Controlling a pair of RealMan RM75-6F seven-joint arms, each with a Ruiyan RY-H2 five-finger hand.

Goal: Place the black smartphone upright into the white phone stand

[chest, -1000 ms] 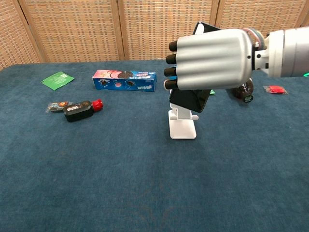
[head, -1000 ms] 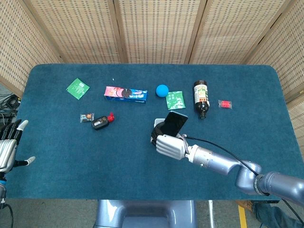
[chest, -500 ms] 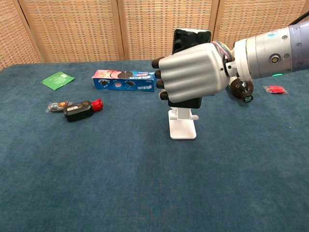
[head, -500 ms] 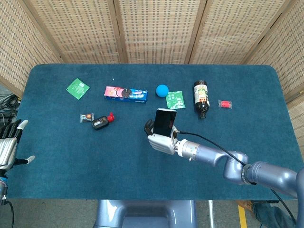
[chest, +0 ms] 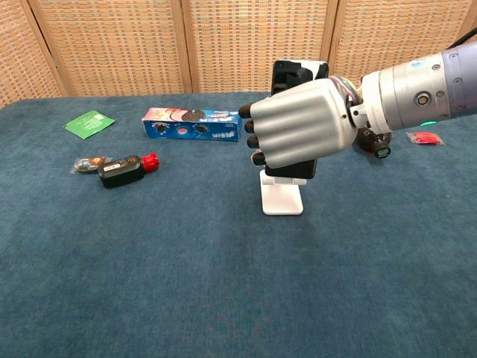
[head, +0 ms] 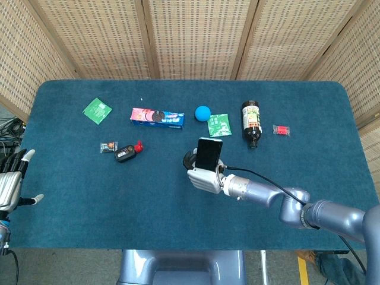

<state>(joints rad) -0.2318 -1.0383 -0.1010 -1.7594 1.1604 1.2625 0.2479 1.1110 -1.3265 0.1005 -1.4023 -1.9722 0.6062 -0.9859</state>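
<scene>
My right hand (chest: 302, 133) grips the black smartphone (chest: 297, 72), which stands upright with its top poking above the fingers. The phone's lower end is just over the white phone stand (chest: 282, 196); the hand hides whether it touches the stand's cradle. In the head view the black smartphone (head: 208, 153) rises upright from my right hand (head: 203, 178), and the stand is hidden behind them. My left hand (head: 10, 183) hangs at the table's left edge, fingers apart, holding nothing.
On the blue table (head: 89, 196) lie a cookie box (head: 157, 117), a blue ball (head: 203, 111), a green packet (head: 218, 125), a dark bottle (head: 251, 123), a small red item (head: 281, 129), a green sachet (head: 97, 109), and a small black bottle (head: 127, 152) beside a wrapped candy (head: 108, 146).
The phone went from tilted to upright, then my right hand lowered it slightly and shifted right, bringing it closer to the stand. My left hand stayed still.
</scene>
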